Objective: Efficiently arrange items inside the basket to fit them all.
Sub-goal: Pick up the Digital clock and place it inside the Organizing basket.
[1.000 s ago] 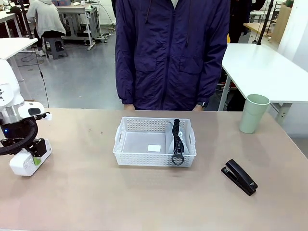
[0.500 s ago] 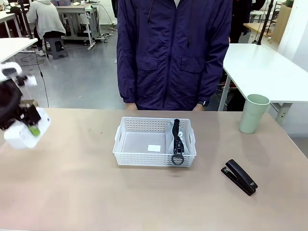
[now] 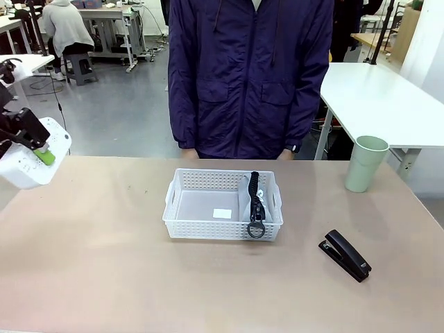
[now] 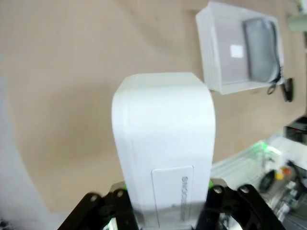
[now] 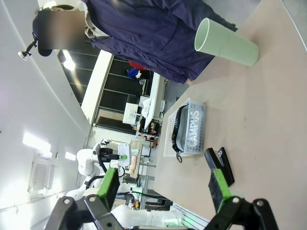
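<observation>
L claw (image 3: 43, 154) pinching small white rectangular box (image 3: 26, 168), up off beige counter (image 3: 104, 277); R claw (image 5: 164, 186) spread, empty.

Grey pouch (image 3: 245, 200) lies in the white basket (image 3: 201, 179); white box (image 3: 31, 158) aloft far left; cup (image 3: 365, 164) upright, stapler (image 3: 345, 254) flat, both right.

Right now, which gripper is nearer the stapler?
Right. The right gripper is open with the black stapler just beyond its fingers; the left gripper, shut on the white box, is far off on the basket's other side.
</observation>
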